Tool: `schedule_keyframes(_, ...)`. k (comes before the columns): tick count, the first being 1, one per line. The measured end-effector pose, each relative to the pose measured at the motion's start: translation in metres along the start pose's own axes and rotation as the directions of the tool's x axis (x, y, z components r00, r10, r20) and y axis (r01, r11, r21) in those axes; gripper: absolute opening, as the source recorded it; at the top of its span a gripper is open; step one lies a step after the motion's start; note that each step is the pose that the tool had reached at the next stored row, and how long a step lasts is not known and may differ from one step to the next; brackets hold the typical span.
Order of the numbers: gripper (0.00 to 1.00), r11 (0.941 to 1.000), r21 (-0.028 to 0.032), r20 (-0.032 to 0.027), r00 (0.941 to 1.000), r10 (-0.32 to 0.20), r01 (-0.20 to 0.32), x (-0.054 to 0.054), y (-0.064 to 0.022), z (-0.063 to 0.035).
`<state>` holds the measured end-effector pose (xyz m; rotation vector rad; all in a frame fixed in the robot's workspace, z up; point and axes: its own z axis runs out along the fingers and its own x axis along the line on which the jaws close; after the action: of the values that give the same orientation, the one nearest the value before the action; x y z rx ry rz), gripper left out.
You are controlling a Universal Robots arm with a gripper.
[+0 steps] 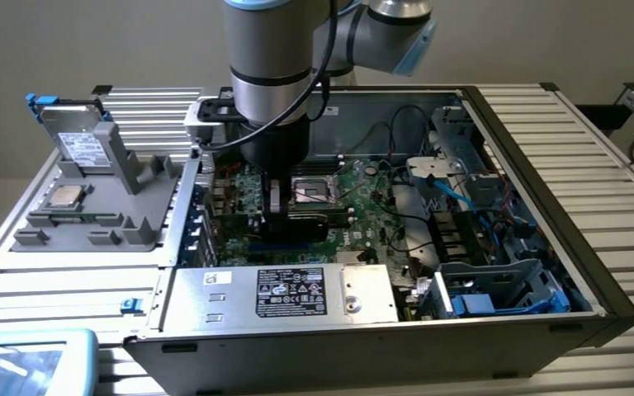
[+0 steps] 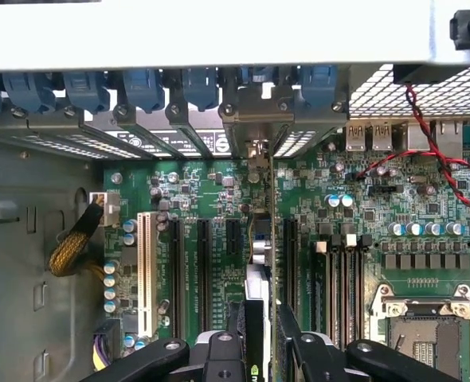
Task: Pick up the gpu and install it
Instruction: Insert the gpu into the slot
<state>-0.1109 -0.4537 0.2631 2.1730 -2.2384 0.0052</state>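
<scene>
The exterior camera stands off the arm (image 1: 273,74), raised and tilted down at a middling distance. It takes in the whole open computer case (image 1: 537,165) on the slatted bench (image 1: 63,280), with the arm at the upper middle of the frame. The wrist camera looks straight down past the fingers (image 2: 297,346), close over the motherboard (image 2: 307,208), so the gpu (image 2: 256,318) between them shows edge-on. Both views share the board's slots and what seems to be the processor socket (image 1: 314,191).
</scene>
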Motion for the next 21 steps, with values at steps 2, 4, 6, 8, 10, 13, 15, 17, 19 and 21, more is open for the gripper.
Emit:
schedule_keyframes(2,0.27,1.0,0.0001,0.0006,1.0,0.0,0.0,0.0016,-0.0001,0.0005)
schedule_keyframes(4,0.27,1.0,-0.0001,0.0006,1.0,0.0,0.0,0.0016,0.0,0.0006)
schedule_keyframes(6,0.27,1.0,-0.0001,0.0005,1.0,0.0,0.0,0.0017,0.0,0.0007)
schedule_keyframes(8,0.27,1.0,-0.0001,0.0021,1.0,0.0,0.0,0.0016,0.0,0.0009)
schedule_keyframes(10,0.27,1.0,-0.0002,0.003,1.0,0.0,0.0,0.0017,0.0,0.0009)
schedule_keyframes(13,0.27,1.0,-0.0001,0.0038,1.0,0.0,0.0,0.002,0.0001,0.0011)
schedule_keyframes(15,0.27,1.0,-0.0001,0.0042,1.0,0.0,0.0,0.0026,0.0,0.0017)
schedule_keyframes(17,0.27,1.0,-0.0001,0.0044,1.0,0.0,0.0,0.0032,0.0,0.0025)
schedule_keyframes(19,0.27,1.0,-0.0003,0.0041,1.0,0.0,0.0,0.0032,0.0,0.0025)
schedule_keyframes(21,0.27,1.0,-0.0003,0.0041,1.0,0.0,0.0,0.0032,0.0,0.0025)
